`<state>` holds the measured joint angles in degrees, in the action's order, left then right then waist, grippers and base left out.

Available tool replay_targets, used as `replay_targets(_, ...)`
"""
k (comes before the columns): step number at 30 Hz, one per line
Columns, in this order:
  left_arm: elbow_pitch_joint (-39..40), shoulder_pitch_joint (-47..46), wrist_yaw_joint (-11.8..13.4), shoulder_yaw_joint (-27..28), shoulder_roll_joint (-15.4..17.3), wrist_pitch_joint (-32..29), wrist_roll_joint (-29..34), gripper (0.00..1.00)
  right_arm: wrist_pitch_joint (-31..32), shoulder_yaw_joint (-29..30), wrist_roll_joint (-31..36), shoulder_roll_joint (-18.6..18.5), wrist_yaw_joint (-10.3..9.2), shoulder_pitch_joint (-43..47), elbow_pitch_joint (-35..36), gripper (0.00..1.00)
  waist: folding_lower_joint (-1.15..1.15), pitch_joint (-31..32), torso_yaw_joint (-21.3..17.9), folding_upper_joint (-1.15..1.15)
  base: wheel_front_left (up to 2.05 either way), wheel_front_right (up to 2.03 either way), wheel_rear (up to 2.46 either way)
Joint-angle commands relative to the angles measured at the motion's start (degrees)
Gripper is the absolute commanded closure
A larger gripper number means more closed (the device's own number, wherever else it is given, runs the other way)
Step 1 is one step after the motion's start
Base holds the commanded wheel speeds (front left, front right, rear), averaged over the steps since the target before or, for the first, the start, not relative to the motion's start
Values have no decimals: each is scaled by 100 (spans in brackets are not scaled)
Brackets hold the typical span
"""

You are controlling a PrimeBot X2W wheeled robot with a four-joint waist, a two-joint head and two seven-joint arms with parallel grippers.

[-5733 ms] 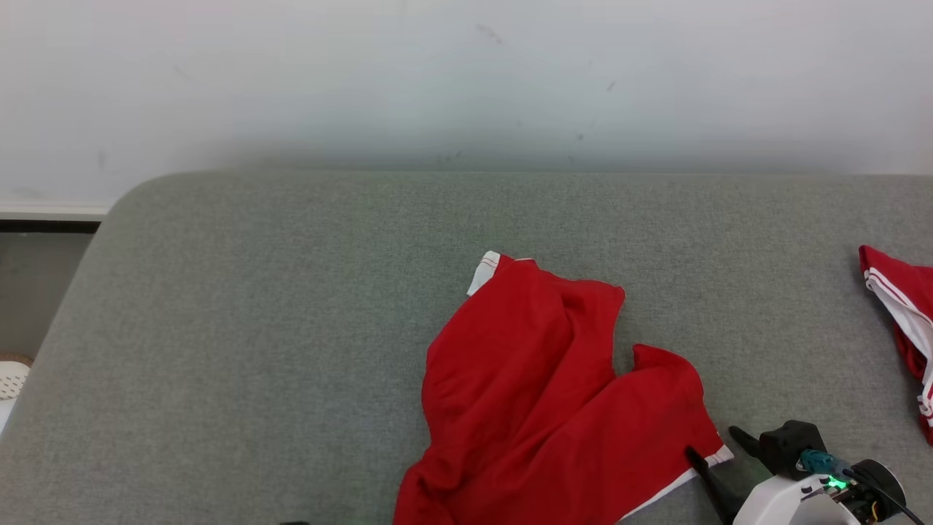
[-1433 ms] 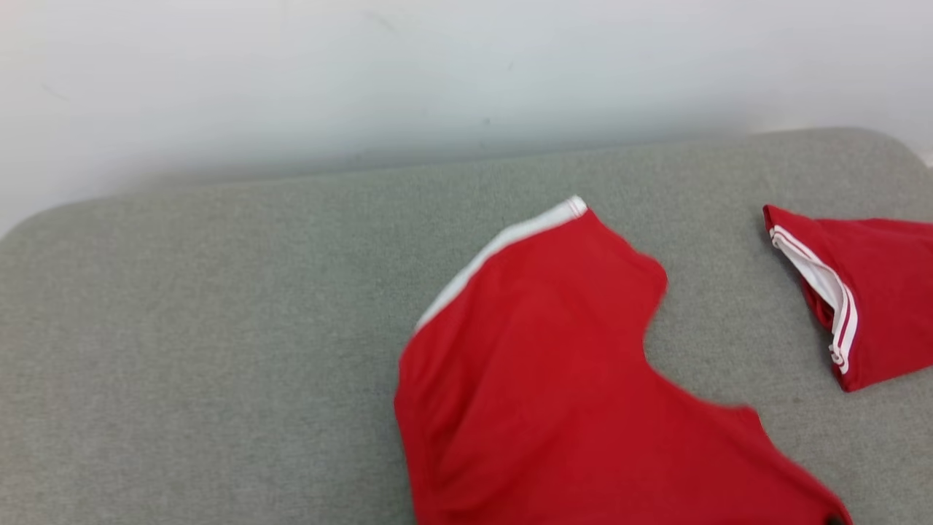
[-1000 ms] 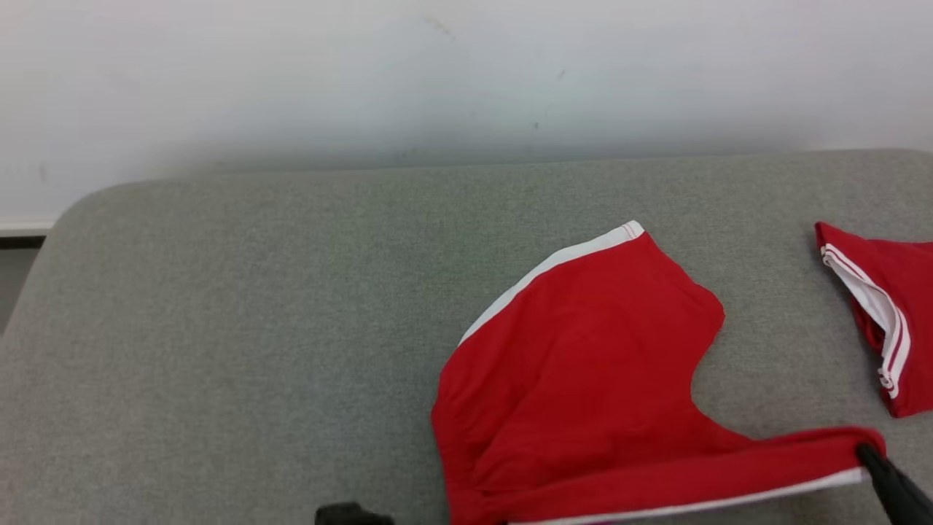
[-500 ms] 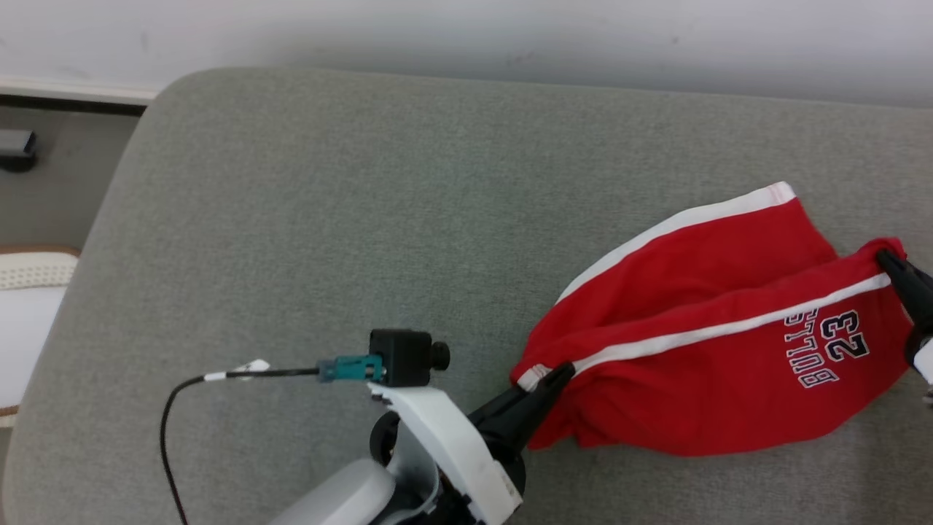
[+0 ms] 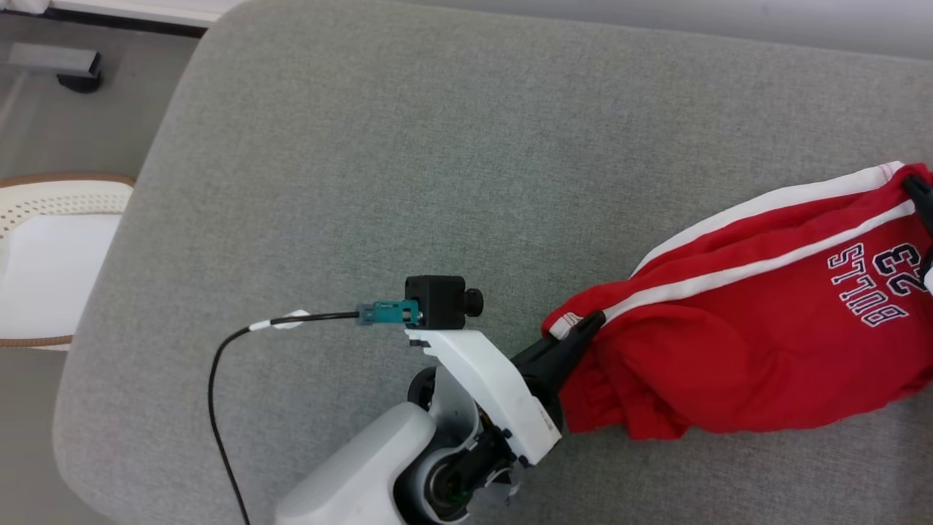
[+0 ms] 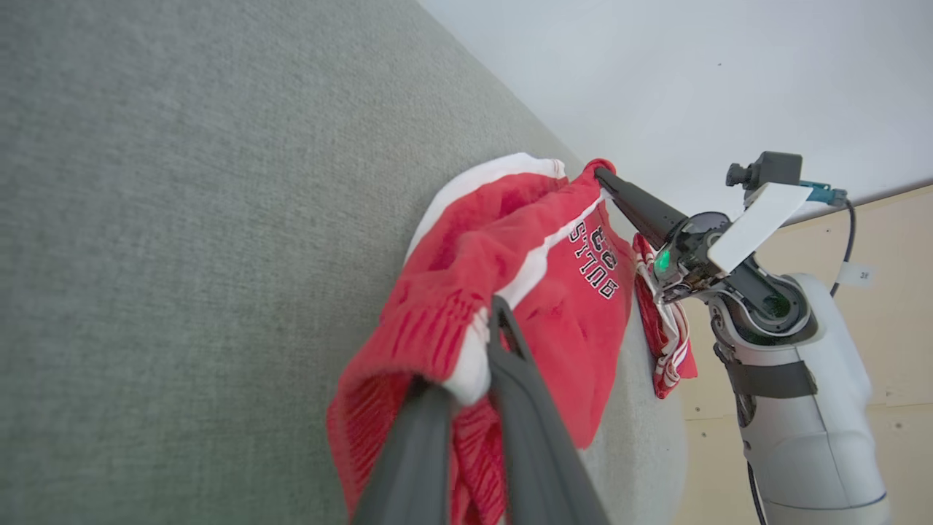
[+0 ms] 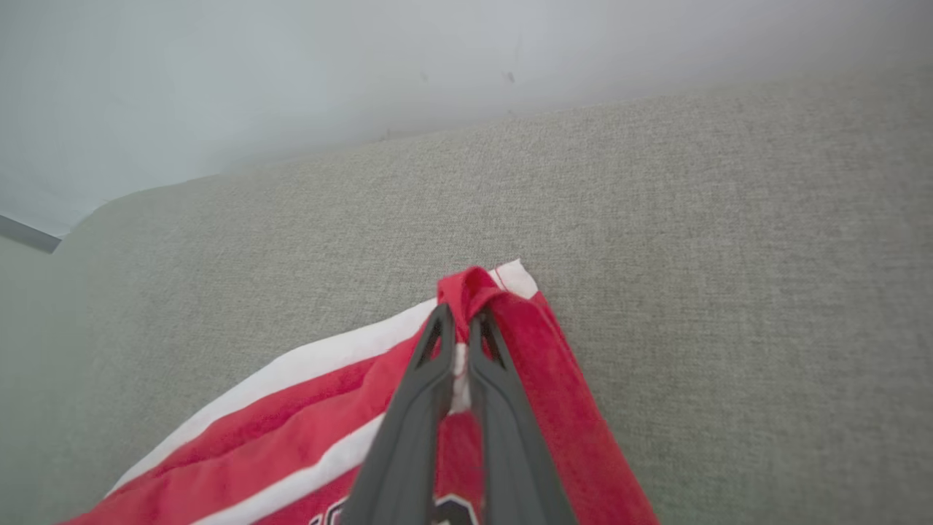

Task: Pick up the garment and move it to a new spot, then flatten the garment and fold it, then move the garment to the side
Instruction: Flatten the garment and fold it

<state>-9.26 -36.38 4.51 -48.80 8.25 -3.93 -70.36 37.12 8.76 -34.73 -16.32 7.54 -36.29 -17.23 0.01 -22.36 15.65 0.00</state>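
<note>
Left hand (image 5: 592,322) is pinching shut on one end of the red shorts (image 5: 743,343), which are sagging onto the grey cushion (image 5: 364,146); farther along, right hand (image 7: 458,321) is clamping the other end. Uneven pulling could slip either thin pinch. Beyond, the white basket (image 5: 51,211) is showing nothing inside

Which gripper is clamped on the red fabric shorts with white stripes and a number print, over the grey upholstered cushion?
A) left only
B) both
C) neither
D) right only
B: the left gripper is shut on one end of the red shorts and the right gripper is shut on the opposite corner.
</note>
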Motion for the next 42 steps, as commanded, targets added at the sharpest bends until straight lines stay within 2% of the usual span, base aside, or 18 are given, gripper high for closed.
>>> replay_targets(1,-57,-56,-19,8,-17,33,-40,86,-44,-24,42,-44,-13,-107,-67,100,-1,-41,36,0,0,0,0)
replay_targets(2,-95,-72,-25,3,-45,44,-41,61,-83,-28,37,-48,-13,-147,-106,90,-1,-57,49,0,0,0,0)
replay_targets(3,-132,-90,-19,4,-67,61,-30,3,-161,-19,47,-68,-13,-195,-120,51,-1,-74,59,0,0,0,0)
replay_targets(4,-166,-105,-4,7,-84,75,-5,0,-200,-35,39,-80,-13,-224,-152,0,-1,-89,68,0,0,0,0)
replay_targets(7,-237,-95,44,10,-108,113,31,0,-235,-87,-59,-120,-13,-259,-231,0,-1,-121,68,0,0,0,0)
replay_targets(14,-169,-54,336,-95,188,438,575,0,-552,-345,-276,-535,-13,-46,56,0,-1,-101,1,0,0,0,0)
replay_targets(17,-21,-26,572,-207,437,697,1058,0,-317,-603,-383,-887,-13,217,180,0,-1,-63,-26,0,0,0,0)
replay_targets(20,133,-55,920,-251,637,1179,1665,0,-39,-800,-553,-1194,-13,443,299,0,-1,-62,-29,0,0,0,0)
replay_targets(24,286,97,1300,-168,692,1739,2237,0,253,-993,-758,-1521,-13,629,325,0,-1,-101,12,0,0,0,0)
replay_targets(27,366,278,1457,-16,629,1880,2632,0,474,-1072,-963,-1598,-13,722,277,0,-1,-133,70,0,0,0,0)
replay_targets(30,587,535,1493,313,429,1908,3134,0,690,-1109,-1123,-1642,-13,758,200,0,-1,-179,163,0,0,0,0)
replay_targets(34,791,1041,1304,692,183,1906,3876,0,914,-1249,-1259,-1589,-10,761,107,0,-1,-203,284,0,0,0,0)
replay_targets(37,829,1263,1186,867,32,1907,4159,0,1069,-1380,-1372,-1448,3,787,69,0,-1,-193,330,0,0,0,0)
replay_targets(38,823,1361,1124,950,-6,1908,4312,0,1172,-1473,-1449,-1370,13,816,75,5,-1,-183,344,0,0,0,0)
replay_targets(39,805,1467,1057,1030,-56,1908,4422,0,1246,-1557,-1523,-1310,14,829,79,34,-1,-178,351,0,0,0,0)
replay_targets(40,788,1558,993,1102,-124,1907,4481,0,1326,-1626,-1589,-1254,14,829,105,58,-1,-174,351,0,0,0,0)
replay_targets(41,780,1622,919,1192,-173,1908,4580,0,1388,-1687,-1656,-1206,14,826,137,76,-1,-168,345,0,0,0,0)
replay_targets(42,758,1675,851,1254,-208,1908,4676,0,1420,-1736,-1718,-1174,15,825,169,100,-1,-160,333,0,0,0,0)
